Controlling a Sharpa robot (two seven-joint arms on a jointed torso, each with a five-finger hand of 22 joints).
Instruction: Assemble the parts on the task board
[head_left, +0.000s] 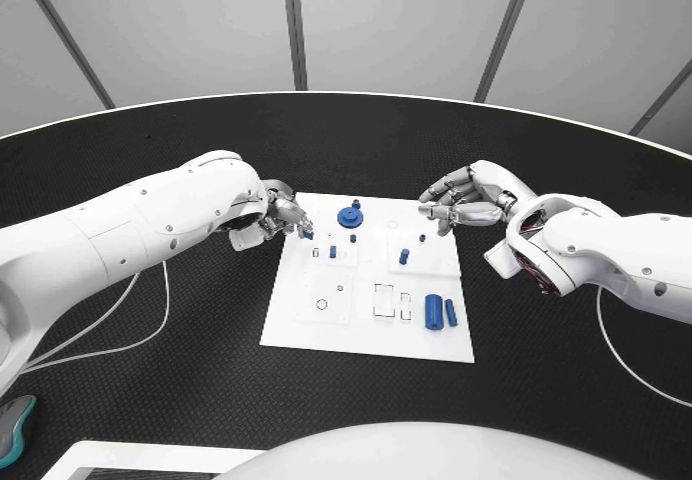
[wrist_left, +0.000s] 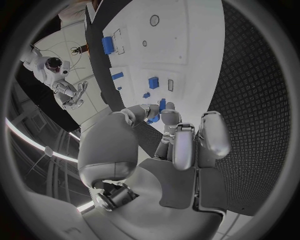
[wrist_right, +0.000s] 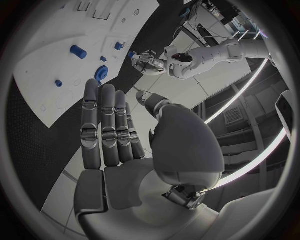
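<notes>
The white task board (head_left: 361, 330) lies mid-table. My left hand (head_left: 271, 216) is at its far left corner and pinches a small blue piece (head_left: 307, 233) between thumb and a finger; the left wrist view shows that piece (wrist_left: 162, 105) at the fingertips (wrist_left: 169, 117). My right hand (head_left: 464, 200) hovers over the board's far right corner, holding nothing. Its fingers (wrist_right: 107, 117) are stretched out straight in the right wrist view. On the board stand a round blue knob (head_left: 349, 216), small blue pegs (head_left: 332, 251) (head_left: 404, 256) and two blue cylinders (head_left: 434, 311) lying side by side.
Empty slots and holes (head_left: 387, 301) mark the board's near half. Black table (head_left: 173, 380) surrounds the board on all sides. A white cable (head_left: 152, 320) trails over the table at the left. A white frame (head_left: 130, 460) lies at the near left edge.
</notes>
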